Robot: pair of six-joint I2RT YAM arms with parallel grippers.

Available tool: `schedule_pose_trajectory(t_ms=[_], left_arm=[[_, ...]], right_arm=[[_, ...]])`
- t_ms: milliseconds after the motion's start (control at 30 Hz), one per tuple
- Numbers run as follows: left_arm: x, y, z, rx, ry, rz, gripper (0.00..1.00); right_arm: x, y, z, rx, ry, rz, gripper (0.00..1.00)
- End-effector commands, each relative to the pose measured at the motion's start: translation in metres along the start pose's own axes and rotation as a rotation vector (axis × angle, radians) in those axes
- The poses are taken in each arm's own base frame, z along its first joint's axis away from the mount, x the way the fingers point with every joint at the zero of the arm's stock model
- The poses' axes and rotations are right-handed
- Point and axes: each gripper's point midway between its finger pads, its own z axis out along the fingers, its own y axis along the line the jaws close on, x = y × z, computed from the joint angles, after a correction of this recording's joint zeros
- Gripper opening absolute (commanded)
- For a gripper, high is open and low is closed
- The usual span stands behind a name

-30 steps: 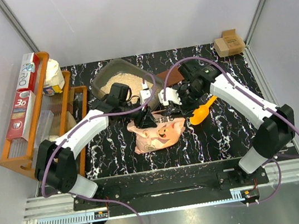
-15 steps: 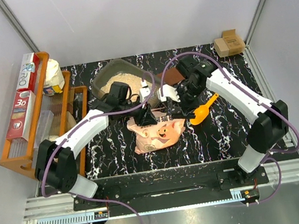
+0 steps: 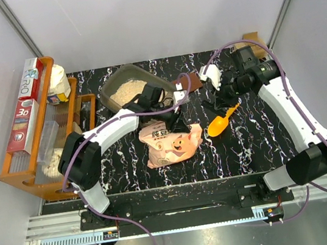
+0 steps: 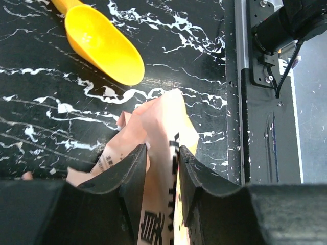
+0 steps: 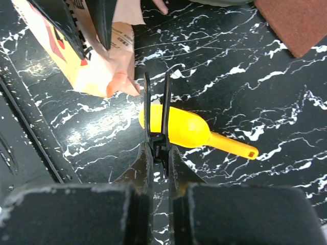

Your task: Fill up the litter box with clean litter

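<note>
Desk (image 3: 121,166) was seen as black with white marble veining. Litter box (image 3: 120,72) was noted dark grey, litter (image 3: 128,92) beige. Bag (image 3: 170,146) was logged pink-orange with a pig print, scoop (image 3: 220,125) yellow-orange, rack (image 3: 20,174) orange.

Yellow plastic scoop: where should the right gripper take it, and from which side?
Take the yellow plastic scoop by its narrow handle, from straight above, jaws across it. It lies flat, handle pointing away from the pink printed bag; the bowl looks too wide.
</note>
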Motion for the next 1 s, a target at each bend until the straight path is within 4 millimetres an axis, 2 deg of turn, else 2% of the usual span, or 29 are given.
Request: schedule_pose_trajectory(t_ms=[0,100,200,300,500,767,967], left_arm=[[-0.029,-0.01,0.01,0.048,-0.053,0.09,0.33],[-0.022,-0.01,0.015,0.045,-0.035,0.082,0.24],[-0.021,-0.007,0.016,0.029,-0.036,0.076,0.15],[-0.023,-0.007,0.016,0.013,-0.041,0.081,0.11],[-0.026,-0.005,0.014,-0.007,-0.049,0.081,0.07],[-0.029,-0.008,0.014,0.001,-0.064,0.076,0.02],[-0.033,-0.009,0.014,0.003,-0.078,0.068,0.02]], right_arm=[[-0.002,0.017,0.001,-0.037,-0.052,0.037,0.0],[0.006,0.022,0.007,-0.065,-0.034,0.022,0.0],[0.014,0.032,0.012,-0.128,-0.014,-0.08,0.0],[0.02,0.041,0.02,-0.171,0.038,-0.197,0.0],[0.02,0.041,0.038,-0.188,0.107,-0.323,0.0],[0.023,0.036,0.051,-0.18,0.155,-0.347,0.0],[0.023,0.04,0.055,-0.198,0.152,-0.34,0.0]])
